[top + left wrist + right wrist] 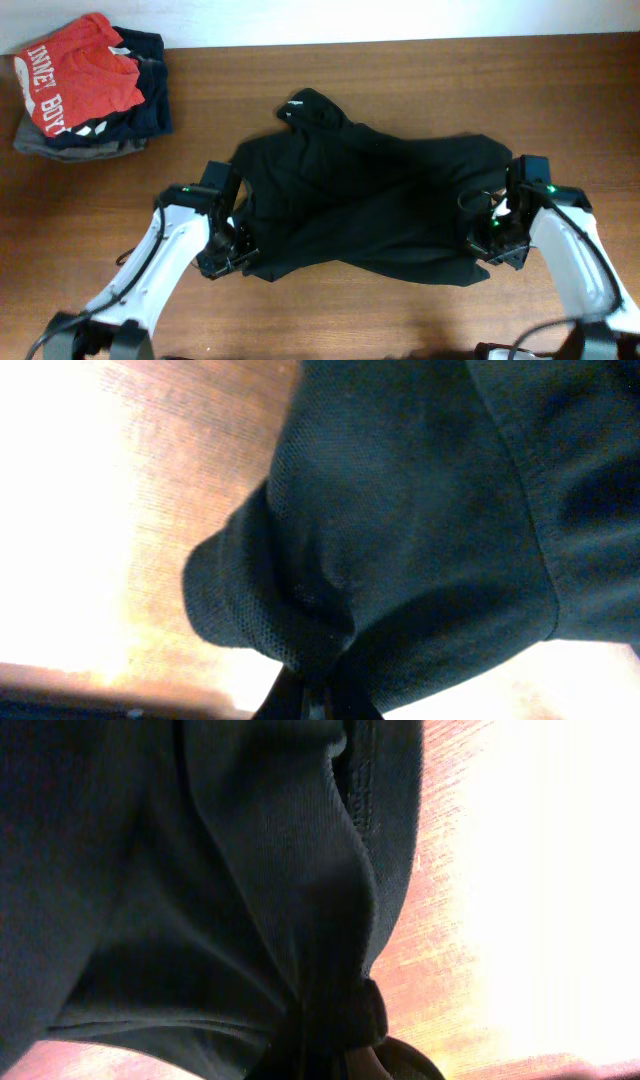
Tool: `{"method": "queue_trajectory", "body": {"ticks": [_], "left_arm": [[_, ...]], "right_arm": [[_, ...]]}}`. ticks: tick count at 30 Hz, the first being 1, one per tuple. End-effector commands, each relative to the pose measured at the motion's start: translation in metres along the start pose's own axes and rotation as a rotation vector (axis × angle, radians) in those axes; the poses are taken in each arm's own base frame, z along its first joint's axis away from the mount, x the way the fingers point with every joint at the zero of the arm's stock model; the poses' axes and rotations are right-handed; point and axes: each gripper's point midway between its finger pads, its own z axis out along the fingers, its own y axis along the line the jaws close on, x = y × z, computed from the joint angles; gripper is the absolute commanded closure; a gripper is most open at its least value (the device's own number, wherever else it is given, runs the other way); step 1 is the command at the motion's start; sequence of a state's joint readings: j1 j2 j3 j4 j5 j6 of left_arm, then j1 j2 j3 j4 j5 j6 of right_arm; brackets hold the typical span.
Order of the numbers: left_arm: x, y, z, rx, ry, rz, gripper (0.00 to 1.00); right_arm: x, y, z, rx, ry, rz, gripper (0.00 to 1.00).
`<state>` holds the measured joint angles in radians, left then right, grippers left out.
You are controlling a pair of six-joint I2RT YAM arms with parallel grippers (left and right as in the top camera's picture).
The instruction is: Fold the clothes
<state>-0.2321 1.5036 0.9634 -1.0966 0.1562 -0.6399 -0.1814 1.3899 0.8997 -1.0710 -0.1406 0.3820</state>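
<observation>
Top [370, 200] pinched by closed left tool [237, 248], right tool [482, 236].

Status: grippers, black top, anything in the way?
Left gripper shut on black top, left edge. Right gripper shut on its right edge. Top rumpled on table, not yet folded. Clothes pile far left corner, apart.

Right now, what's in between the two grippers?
The black top lies spread between them, as the overhead view shows. The left gripper pinches one edge of it and the right gripper pinches the other.
</observation>
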Motion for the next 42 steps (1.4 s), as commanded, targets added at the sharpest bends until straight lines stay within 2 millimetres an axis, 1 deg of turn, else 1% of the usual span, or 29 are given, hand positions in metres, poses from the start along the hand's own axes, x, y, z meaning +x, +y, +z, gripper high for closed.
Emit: {"method": "queue_trajectory", "body": {"ticks": [1, 2, 3, 6, 10, 15, 17, 20, 24, 28, 31, 32, 37, 40, 42], "left_arm": [[0.000, 0.004, -0.019, 0.012, -0.055, 0.010, 0.99], [0.001, 0.004, -0.022, 0.017, -0.066, 0.012, 0.99], [0.001, 0.003, -0.027, 0.029, -0.086, 0.015, 0.99], [-0.002, 0.004, -0.039, 0.044, -0.145, 0.022, 0.99], [-0.012, 0.009, -0.058, 0.031, -0.252, 0.024, 0.99], [-0.020, 0.006, -0.075, 0.047, -0.322, 0.026, 0.99], [-0.027, 0.000, -0.080, 0.070, -0.353, 0.029, 1.00], [-0.037, -0.010, -0.089, 0.109, -0.405, 0.034, 0.99], [-0.050, -0.022, -0.105, 0.158, -0.471, 0.041, 0.99], [-0.070, -0.040, -0.124, 0.237, -0.576, 0.051, 0.99], [-0.086, -0.055, -0.137, 0.295, -0.653, 0.059, 0.99], [-0.090, -0.058, -0.138, 0.304, -0.663, 0.060, 0.99], [-0.104, -0.067, -0.133, 0.315, -0.678, 0.062, 0.99], [-0.109, -0.072, -0.121, 0.314, -0.646, 0.067, 0.99], [-0.109, -0.074, -0.114, 0.313, -0.619, 0.071, 0.99]], "right_arm": [[0.000, 0.005, -0.025, -0.037, -0.086, 0.010, 0.96], [0.001, 0.004, -0.028, -0.037, -0.097, 0.017, 0.96], [0.005, 0.000, -0.036, -0.024, -0.123, 0.039, 0.96], [0.014, -0.011, -0.047, 0.012, -0.158, 0.053, 0.96], [0.025, -0.027, -0.063, 0.062, -0.217, 0.099, 0.96], [0.029, -0.027, -0.082, 0.013, -0.322, 0.135, 0.97], [0.030, -0.027, -0.089, -0.008, -0.361, 0.143, 0.96], [0.030, -0.028, -0.093, -0.011, -0.392, 0.143, 0.96], [0.027, -0.028, -0.093, -0.007, -0.399, 0.143, 0.96], [0.016, -0.024, -0.094, -0.019, -0.420, 0.142, 0.95], [0.009, -0.022, -0.088, -0.009, -0.401, 0.143, 0.95], [0.008, -0.022, -0.085, -0.003, -0.388, 0.144, 0.95], [0.007, -0.024, -0.068, 0.042, -0.300, 0.157, 0.96], [0.006, -0.025, -0.059, 0.064, -0.257, 0.160, 0.96], [0.006, -0.025, -0.057, 0.069, -0.248, 0.161, 0.96]]}}
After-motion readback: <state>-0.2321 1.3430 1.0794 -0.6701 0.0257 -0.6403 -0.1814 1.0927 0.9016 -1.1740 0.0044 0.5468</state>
